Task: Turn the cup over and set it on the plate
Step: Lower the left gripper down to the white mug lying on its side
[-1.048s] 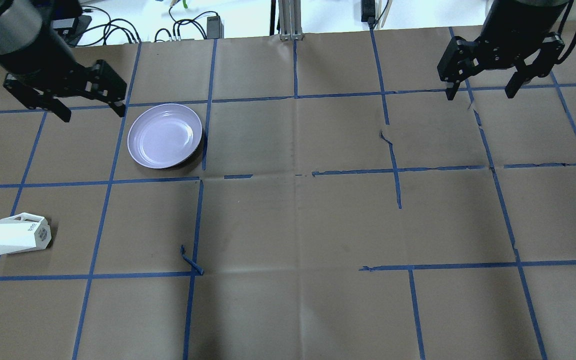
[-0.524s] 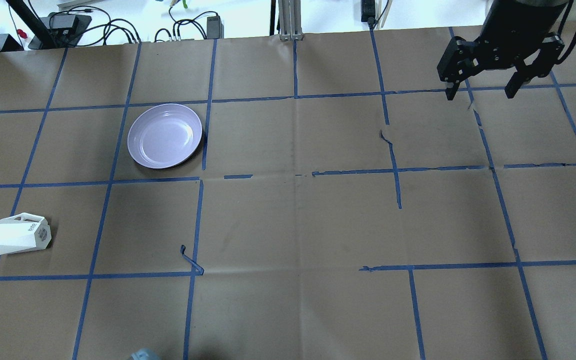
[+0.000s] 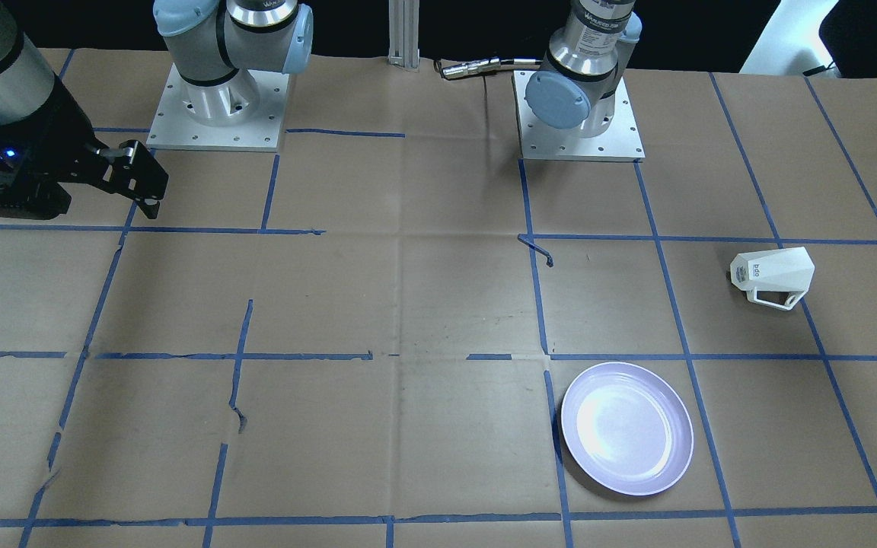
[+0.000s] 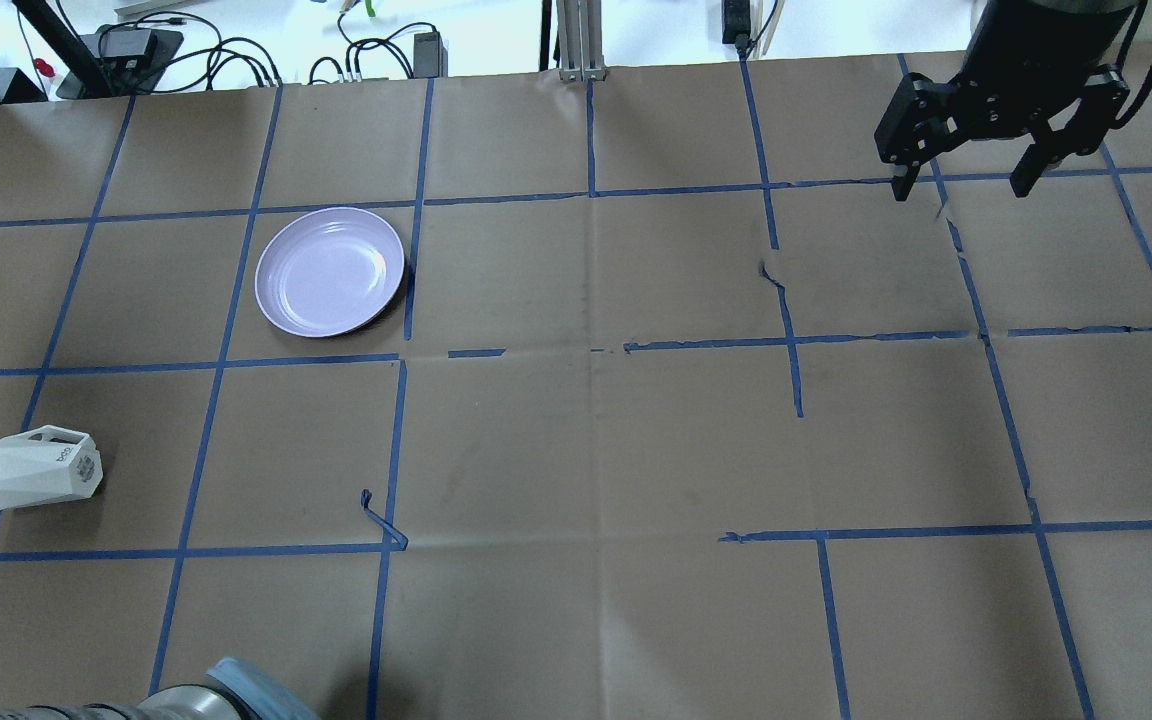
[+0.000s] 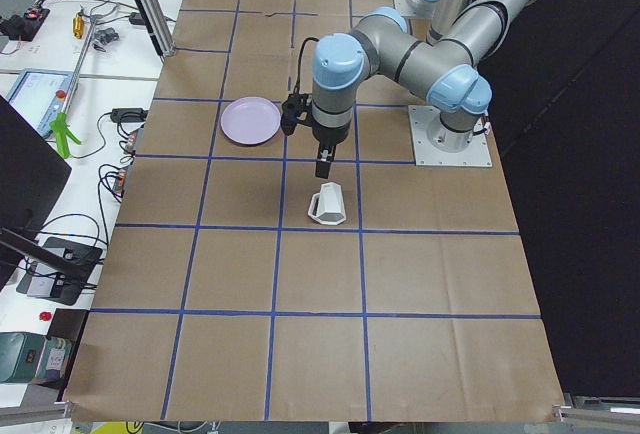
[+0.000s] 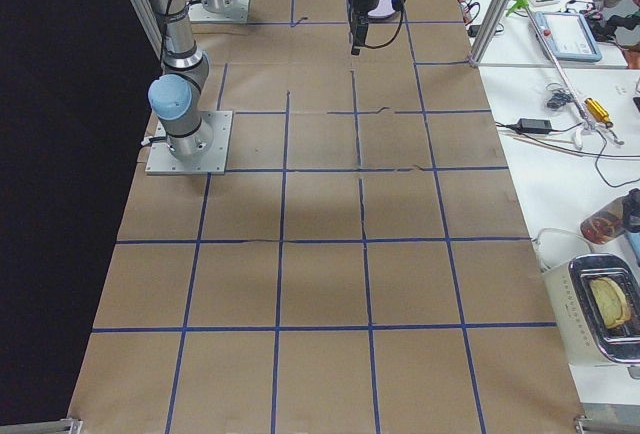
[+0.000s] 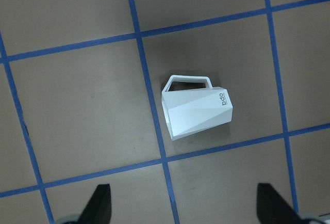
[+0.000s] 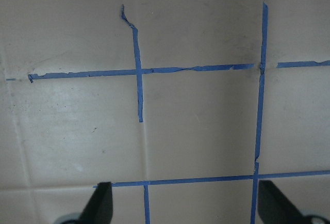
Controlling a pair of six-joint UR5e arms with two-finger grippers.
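The white faceted cup (image 4: 33,468) lies on its side at the table's near left; it also shows in the front view (image 3: 773,275), the left side view (image 5: 328,204) and the left wrist view (image 7: 198,110), handle up in that image. The lavender plate (image 4: 330,271) sits empty farther back, also in the front view (image 3: 627,428). My left gripper (image 7: 185,211) is open, fingers wide apart, hanging above the cup without touching it (image 5: 322,166). My right gripper (image 4: 964,186) is open and empty at the far right, over bare paper (image 8: 185,211).
Brown paper with a blue tape grid covers the table. A loose tape curl (image 4: 381,520) sticks up near the middle left. My left arm's elbow (image 4: 226,695) juts in at the near edge. Cables and adapters (image 4: 236,55) lie beyond the far edge.
My left gripper has left its place beside the plate and gone out of the overhead view; its elbow now shows at the near edge. Cup, plate and right arm have not moved.
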